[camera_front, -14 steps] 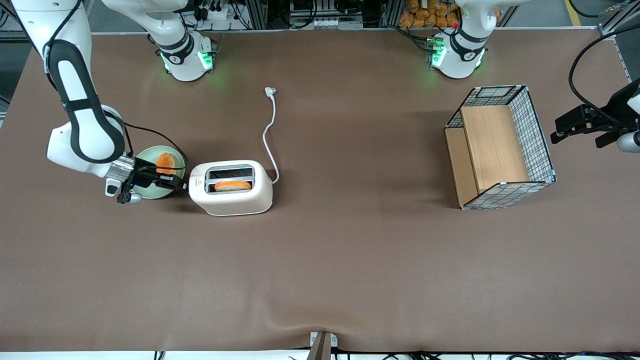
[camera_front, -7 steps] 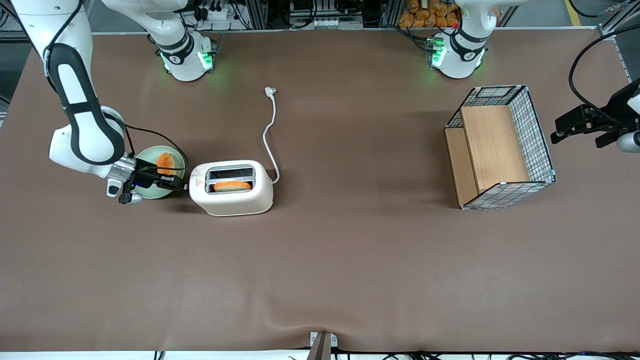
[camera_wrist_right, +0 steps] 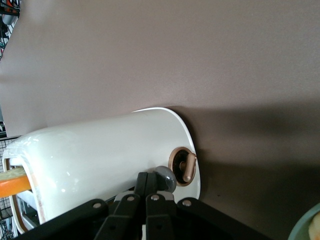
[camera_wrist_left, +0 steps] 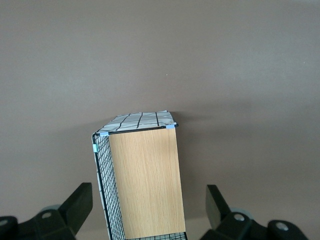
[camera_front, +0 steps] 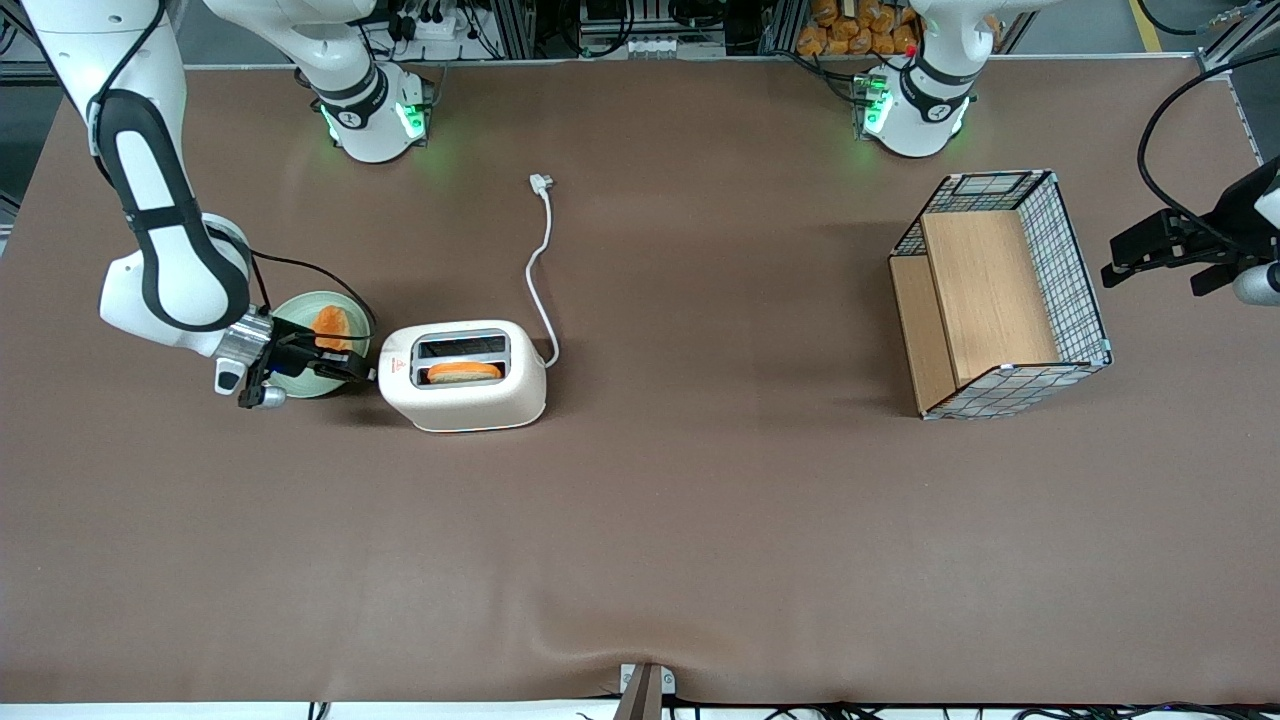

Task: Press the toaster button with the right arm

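The cream-white toaster [camera_front: 470, 402] stands on the brown table with an orange slice [camera_front: 465, 371] in the slot nearer the front camera. The right arm's black gripper [camera_front: 366, 375] is at the toaster's narrow end face by the red label [camera_front: 397, 367]. In the right wrist view the gripper [camera_wrist_right: 148, 178] is shut, its fingers pressed together, with the tips against the grey round button [camera_wrist_right: 167, 178] on the toaster [camera_wrist_right: 100, 155]. A copper dial [camera_wrist_right: 183, 166] sits beside the button. In the front view the button is hidden by the gripper.
A green plate [camera_front: 300, 305] with an orange slice [camera_front: 330, 324] lies under the wrist, beside the toaster. The white cord [camera_front: 544, 260] runs from the toaster away from the front camera. A wire basket [camera_front: 1075, 260] with wooden boards stands toward the parked arm's end.
The right arm's wrist and forearm have barely moved. The gripper tip has stayed at the toaster's end face. The toaster has not moved.
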`<state>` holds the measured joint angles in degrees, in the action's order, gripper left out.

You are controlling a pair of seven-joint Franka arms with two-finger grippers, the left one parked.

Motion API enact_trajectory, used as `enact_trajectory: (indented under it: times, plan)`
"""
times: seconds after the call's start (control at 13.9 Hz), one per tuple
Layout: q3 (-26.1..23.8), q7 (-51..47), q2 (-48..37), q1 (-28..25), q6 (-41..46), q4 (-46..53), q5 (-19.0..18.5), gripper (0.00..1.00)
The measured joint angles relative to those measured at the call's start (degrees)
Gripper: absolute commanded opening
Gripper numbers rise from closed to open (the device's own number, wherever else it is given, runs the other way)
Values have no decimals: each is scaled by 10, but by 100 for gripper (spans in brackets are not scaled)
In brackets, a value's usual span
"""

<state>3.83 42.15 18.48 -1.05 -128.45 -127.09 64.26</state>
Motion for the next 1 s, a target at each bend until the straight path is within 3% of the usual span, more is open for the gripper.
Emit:
enact_trajectory:
  times: [1.0]
  plan:
    - [1, 8, 2, 2, 4, 0, 6, 0]
